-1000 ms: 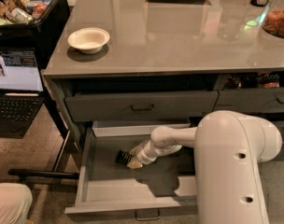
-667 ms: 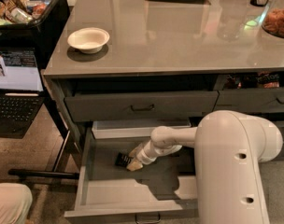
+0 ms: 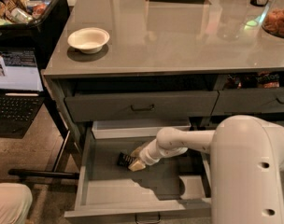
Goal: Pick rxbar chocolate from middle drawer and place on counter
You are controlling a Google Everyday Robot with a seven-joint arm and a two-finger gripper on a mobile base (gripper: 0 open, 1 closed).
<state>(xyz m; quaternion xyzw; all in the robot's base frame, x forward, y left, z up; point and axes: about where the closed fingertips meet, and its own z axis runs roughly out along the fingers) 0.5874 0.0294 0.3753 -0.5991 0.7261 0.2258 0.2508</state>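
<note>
Gripper (image 3: 134, 158) is reaching down into the open middle drawer (image 3: 104, 190), lower centre of frame, its tip right at the rxbar chocolate (image 3: 125, 159) lying on the drawer floor. It is shut, but I cannot tell whether it is gripping. I am judging the reach done; lifting and placing on the counter (image 3: 179, 36), upper frame, are remaining

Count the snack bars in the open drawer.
1. A black rxbar chocolate lies on the floor of the middle drawer, left of centre, right at the tip of the hand. The arm may hide others.
</note>
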